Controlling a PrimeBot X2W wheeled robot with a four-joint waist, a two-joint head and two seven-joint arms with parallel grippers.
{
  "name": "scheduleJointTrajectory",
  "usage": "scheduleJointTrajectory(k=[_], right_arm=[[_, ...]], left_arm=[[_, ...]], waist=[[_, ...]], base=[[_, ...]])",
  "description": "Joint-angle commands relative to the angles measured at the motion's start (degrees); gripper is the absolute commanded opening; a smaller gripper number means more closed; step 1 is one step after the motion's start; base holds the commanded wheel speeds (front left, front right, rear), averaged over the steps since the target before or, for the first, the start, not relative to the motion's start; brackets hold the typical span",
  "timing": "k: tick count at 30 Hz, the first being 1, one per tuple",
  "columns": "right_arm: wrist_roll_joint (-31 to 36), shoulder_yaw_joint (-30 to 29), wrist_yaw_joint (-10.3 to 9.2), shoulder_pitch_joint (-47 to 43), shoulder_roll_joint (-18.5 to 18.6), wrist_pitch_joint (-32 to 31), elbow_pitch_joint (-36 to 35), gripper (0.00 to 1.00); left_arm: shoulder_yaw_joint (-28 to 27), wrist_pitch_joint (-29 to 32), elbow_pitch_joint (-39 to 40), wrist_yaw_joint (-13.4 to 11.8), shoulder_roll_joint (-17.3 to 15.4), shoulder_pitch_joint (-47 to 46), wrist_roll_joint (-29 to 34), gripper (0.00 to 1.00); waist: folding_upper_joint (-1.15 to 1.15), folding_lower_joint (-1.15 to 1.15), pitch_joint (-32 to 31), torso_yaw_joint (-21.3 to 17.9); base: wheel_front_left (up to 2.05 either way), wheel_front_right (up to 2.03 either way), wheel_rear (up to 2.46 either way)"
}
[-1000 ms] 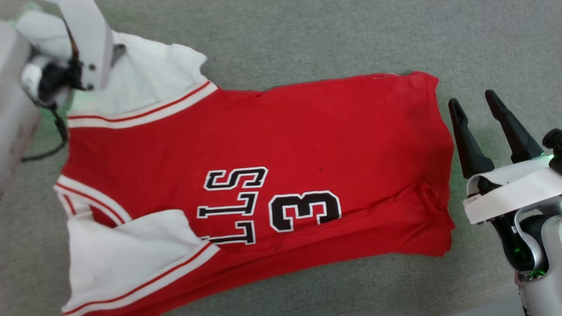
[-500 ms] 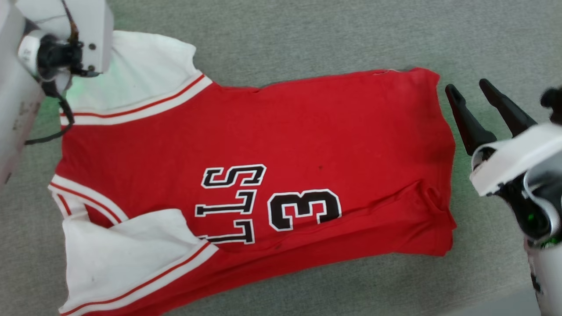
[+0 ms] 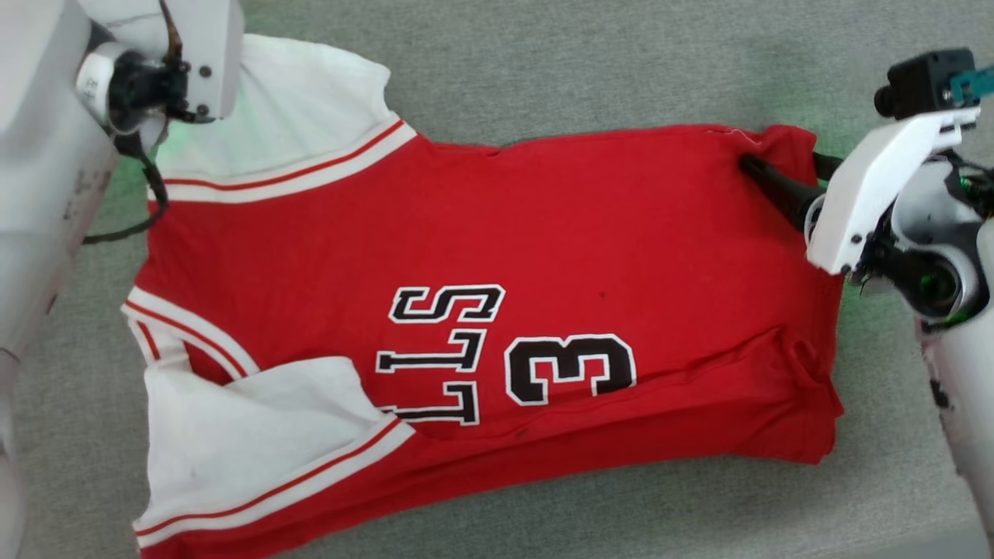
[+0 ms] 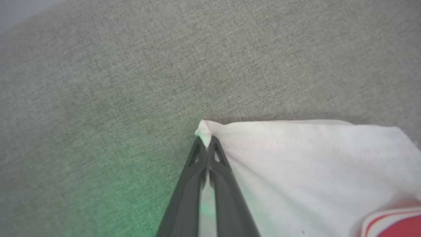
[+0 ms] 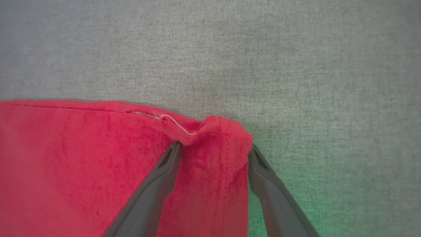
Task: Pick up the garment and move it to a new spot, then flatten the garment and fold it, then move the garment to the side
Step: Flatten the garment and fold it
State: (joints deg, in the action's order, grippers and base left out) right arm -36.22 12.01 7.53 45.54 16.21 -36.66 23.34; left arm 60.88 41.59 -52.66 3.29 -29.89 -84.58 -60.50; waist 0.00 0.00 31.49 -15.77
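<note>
1. Checking the grey cloth surface (image 3: pixel 590 62) first: runs under everything, tinted green by the wrist lights beside each arm
2. Locating the garment (image 3: pixel 497 233): lies flat across the middle of that surface, neck end to the robot's left, hem to its right, near long edge already turned over onto the body, near white sleeve (image 3: pixel 248 435) laid over the chest
3. Comparing the right gripper (image 3: pixel 788 175) with a second ago: then stood clear beside the hem, fingers apart and off the cloth; now sits at the far hem corner (image 5: pixel 220 128), jaws wide, one finger on top of the red cloth, the other just outside its edge, nothing pinched yet
4. Discounting the small sideways shift of the whole head view over that second: reads as camera motion, not garment motion
5. Reading the left gripper (image 4: pixel 206 143): clamped tight on the tip of the far white sleeve (image 3: pixel 311 116), low at the surface
6. Judging the step: far edge about to be held at both ends, probably for a second lengthwise fold toward the near edge; calls for closing the right jaws on the corner first
7. Reading the chest print (image 3: pixel 446 304): black, white-outlined "S", "L", "L" and a "3", lying sideways; remainder hidden under the fold and sleeve; no brand mark legible
8. Noting a loose white thread (image 5: pixel 177 124) at the hem seam
</note>
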Motion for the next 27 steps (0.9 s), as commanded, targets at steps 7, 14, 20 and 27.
scheduleJointTrajectory(k=[7,14,20,27], right_arm=[[2.1,2.5,-0.11,3.1,2.4,-2.3,6.0,0.00],[0.9,3.5,-0.10,1.3,6.4,-0.1,2.9,0.00],[-0.3,3.7,-0.10,-3.3,10.2,-0.4,-1.8,0.00],[-1.4,3.2,-0.10,-10.5,13.8,-2.3,-8.0,0.00]], left_arm=[[-0.3,-2.2,-1.5,-0.2,1.4,3.2,-1.1,0.00],[-1.3,-3.0,-0.5,0.7,1.1,2.2,-2.1,0.00],[-0.9,-1.7,3.3,0.5,-0.7,2.9,-2.1,0.00],[0.1,0.2,12.9,-2.2,-4.7,6.8,-2.0,0.00]], waist=[[0.00,0.00,-1.1,2.0],[0.00,0.00,-4.3,4.7],[0.00,0.00,-8.2,7.5],[0.00,0.00,-12.6,10.3]], base=[[0.00,0.00,0.00],[0.00,0.00,0.00],[0.00,0.00,0.00],[0.00,0.00,0.00]])
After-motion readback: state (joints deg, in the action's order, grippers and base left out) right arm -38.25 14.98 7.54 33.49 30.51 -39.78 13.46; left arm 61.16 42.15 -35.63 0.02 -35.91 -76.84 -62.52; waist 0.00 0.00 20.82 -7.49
